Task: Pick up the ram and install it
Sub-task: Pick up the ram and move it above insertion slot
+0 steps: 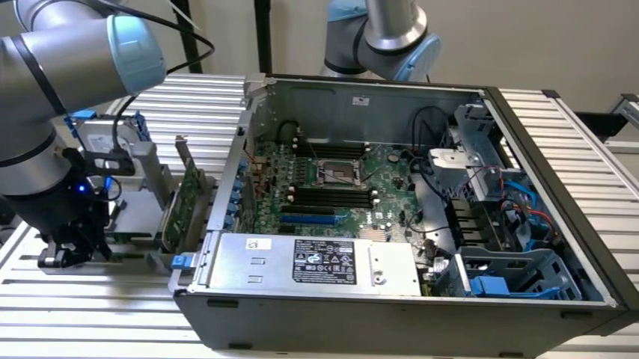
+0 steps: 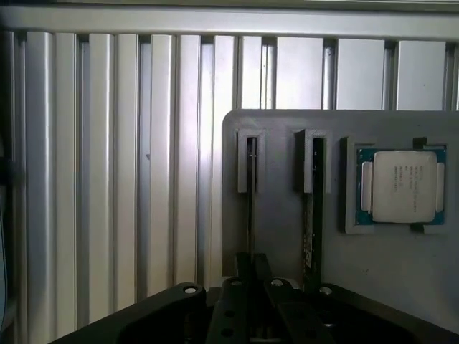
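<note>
My gripper (image 1: 68, 253) sits low over the grey holder (image 2: 280, 236), at eight o'clock from the open case (image 1: 299, 329). It meets the ram (image 2: 251, 201), maybe clamped; I cannot tell

Ribbed silver slats make up the tabletop (image 1: 589, 172), which carries an open dark computer case (image 1: 399, 318). The case covers most of the surface, from the near edge back toward the far edge. Just beside the case, along the tabletop's edge at the exterior view's left, gray holders (image 1: 140, 202) stand on the slats. In the wrist view, a flat gray plate (image 2: 280, 229) lies directly on the grooved metal, its side edge running parallel with the slats.
</note>
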`<state>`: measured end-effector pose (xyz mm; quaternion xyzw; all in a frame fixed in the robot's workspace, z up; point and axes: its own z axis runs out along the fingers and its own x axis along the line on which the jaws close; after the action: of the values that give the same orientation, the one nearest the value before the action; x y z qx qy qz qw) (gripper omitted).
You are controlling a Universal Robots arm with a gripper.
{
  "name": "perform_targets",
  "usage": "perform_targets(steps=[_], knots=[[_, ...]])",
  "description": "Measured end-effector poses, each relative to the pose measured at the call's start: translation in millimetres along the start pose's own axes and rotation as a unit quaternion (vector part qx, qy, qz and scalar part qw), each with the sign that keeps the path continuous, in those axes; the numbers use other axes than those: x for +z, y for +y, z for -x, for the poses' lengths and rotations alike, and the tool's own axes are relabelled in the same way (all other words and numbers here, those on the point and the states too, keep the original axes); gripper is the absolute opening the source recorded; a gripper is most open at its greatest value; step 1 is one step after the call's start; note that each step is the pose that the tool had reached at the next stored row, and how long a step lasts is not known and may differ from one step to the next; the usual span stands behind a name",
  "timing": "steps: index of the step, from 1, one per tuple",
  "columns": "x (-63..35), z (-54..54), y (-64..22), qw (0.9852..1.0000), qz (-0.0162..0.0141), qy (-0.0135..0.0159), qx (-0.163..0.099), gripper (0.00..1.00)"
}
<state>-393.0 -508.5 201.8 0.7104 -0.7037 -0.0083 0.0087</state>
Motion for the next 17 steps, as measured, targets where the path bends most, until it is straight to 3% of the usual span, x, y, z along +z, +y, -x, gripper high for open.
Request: perform_targets(steps=[7, 17], knots=[[-19.0, 0.0, 0.5, 1.0000, 0.0000, 0.0000, 0.000, 0.00], [-64.1, -0.1, -0.2, 1.0000, -0.0001, -0.0001, 0.000, 0.00]])
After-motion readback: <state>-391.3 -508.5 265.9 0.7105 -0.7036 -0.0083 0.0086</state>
